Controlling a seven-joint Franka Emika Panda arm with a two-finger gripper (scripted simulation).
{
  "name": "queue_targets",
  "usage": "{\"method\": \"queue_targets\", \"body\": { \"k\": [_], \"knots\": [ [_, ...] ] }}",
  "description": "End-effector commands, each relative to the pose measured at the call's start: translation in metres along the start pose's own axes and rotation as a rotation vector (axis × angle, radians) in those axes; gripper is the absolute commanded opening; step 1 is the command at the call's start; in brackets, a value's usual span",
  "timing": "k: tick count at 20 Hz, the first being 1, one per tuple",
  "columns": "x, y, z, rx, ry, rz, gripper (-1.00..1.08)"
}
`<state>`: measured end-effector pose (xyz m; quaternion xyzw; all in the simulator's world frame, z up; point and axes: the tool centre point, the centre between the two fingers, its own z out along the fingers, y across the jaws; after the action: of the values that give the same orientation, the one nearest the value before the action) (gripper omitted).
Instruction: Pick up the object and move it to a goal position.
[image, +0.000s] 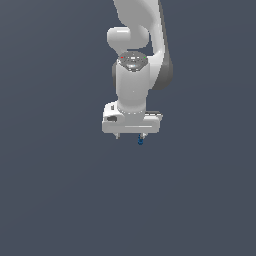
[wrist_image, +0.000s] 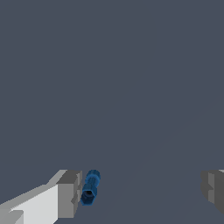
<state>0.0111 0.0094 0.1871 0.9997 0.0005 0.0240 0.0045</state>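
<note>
Exterior view: only a flat dark grey-blue ground (image: 60, 200) around me, nothing standing between my arm and anything else. One arm, mine, white, coming down from 12 o'clock, wrist pointing straight down. One gripper (image: 130, 136), two short fingertips poking out under the white hand block, set well apart, so the hand is spread wide and not clamped on anything. One object (image: 140, 141): a tiny bright-blue speck, far smaller than the hand, sitting right at the tip of the finger on the exterior view's right, at about 5 o'clock from the middle of the hand block. Too small here to tell whether it touches that finger or the ground. Wrist view: same plain grey-blue ground, nothing else on it. Two fingers (wrist_image: 68, 194) seen, grey pads with a white body on one, wide gap between them, gripper (wrist_image: 142, 190) apart. One object (wrist_image: 90, 188), a short knobbly blue piece with a darker end facing the camera, just beside one pad's inner face, well apart from the other finger. Contact with the pad: cannot tell.
</note>
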Motion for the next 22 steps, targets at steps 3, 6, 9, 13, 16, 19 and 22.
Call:
{"method": "queue_targets", "body": {
  "k": [3,6,9,13,16,19,22],
  "knots": [
    [0.0,0.001,0.001,0.001,0.0,0.001,1.0],
    [0.0,0.009,0.003,0.004,-0.002,0.004,1.0],
    [-0.001,0.017,0.006,0.008,-0.004,0.008,1.0],
    [0.0,0.019,0.006,0.009,-0.004,0.008,1.0],
    [-0.002,0.016,0.008,0.009,-0.005,0.012,1.0],
    [-0.007,0.011,0.014,0.009,-0.008,0.025,1.0],
    [-0.015,0.002,0.023,0.009,-0.012,0.043,1.0]
  ]
}}
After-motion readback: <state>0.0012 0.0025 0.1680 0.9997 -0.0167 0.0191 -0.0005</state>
